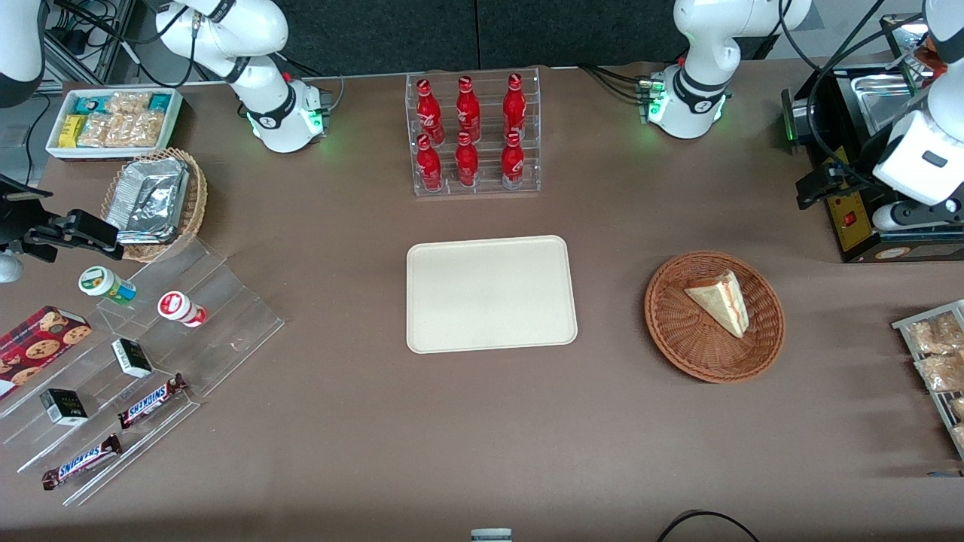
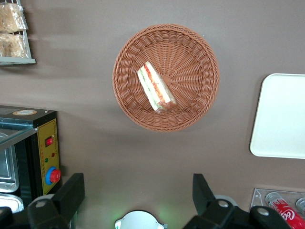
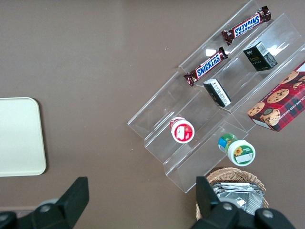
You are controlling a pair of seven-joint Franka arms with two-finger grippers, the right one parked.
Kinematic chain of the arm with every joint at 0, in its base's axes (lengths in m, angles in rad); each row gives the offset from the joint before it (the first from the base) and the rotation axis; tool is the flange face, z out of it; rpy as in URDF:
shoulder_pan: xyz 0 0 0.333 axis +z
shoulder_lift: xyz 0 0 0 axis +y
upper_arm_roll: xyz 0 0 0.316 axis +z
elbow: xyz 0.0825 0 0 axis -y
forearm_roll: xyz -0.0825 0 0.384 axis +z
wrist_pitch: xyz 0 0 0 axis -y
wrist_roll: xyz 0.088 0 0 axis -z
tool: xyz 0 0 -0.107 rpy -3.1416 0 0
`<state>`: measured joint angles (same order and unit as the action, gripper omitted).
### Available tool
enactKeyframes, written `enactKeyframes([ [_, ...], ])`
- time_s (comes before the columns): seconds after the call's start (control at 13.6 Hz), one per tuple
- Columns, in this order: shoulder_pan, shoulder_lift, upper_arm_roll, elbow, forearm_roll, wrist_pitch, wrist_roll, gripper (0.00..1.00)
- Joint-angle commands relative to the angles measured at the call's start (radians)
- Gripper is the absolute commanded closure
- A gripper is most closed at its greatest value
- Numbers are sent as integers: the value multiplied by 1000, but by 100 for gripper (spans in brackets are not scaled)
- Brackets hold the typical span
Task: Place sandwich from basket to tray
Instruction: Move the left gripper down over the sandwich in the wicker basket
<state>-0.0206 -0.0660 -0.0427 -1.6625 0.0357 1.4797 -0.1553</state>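
Observation:
The sandwich, a pale triangular wedge with red and green filling along its cut edge, lies in the round reddish-brown wicker basket. The cream tray sits flat and bare beside the basket, toward the parked arm's end. My gripper hangs high above the table by the black appliance, farther from the front camera than the basket. Its fingers stand wide open with nothing between them, well apart from the sandwich.
A clear rack of red bottles stands farther from the front camera than the tray. A black appliance and a wire rack of snack packets sit at the working arm's end. A stepped acrylic display, a tan basket of foil trays and a white snack bin sit at the parked arm's end.

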Motion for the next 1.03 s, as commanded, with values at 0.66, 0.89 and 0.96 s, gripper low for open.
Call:
enactKeyframes([
  [0.66, 11, 8, 10, -331, 16, 364, -44, 0],
  [0.89, 11, 57, 17, -384, 18, 467, -264, 0],
  [0.96, 11, 66, 17, -411, 18, 506, -317, 0],
])
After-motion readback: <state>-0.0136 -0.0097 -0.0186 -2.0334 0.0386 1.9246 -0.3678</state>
